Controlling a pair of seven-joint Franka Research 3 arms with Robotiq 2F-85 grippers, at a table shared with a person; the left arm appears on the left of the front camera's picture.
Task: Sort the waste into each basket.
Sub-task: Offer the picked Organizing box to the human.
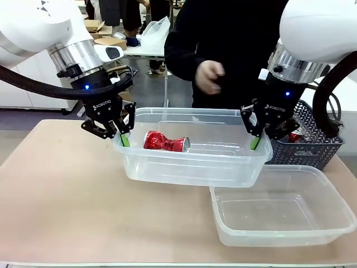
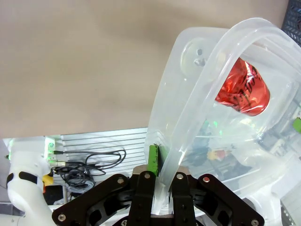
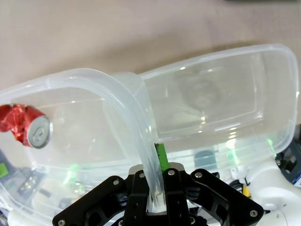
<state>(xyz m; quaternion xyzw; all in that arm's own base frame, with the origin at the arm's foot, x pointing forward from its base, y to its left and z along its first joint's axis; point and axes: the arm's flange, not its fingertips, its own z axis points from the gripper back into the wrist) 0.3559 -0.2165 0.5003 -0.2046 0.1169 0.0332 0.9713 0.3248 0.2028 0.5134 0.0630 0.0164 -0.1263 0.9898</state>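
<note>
ROBOTIQ left end effector (image 1: 124, 137), right end effector (image 1: 255, 140), both clamped on basket (image 1: 184, 168) rim, red can (image 1: 164, 142) inside

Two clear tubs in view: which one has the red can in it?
The far tub, its end rims clamped by the left gripper and right gripper, holds the crushed red can. The near tub, on the robot's right, holds nothing.

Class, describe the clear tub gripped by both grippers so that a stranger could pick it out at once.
In view are two alike clear tubs. Take the farther tub, its rim pinched at each end by the left gripper and right gripper. Unlike the empty nearer tub, it holds a crushed red can.
</note>
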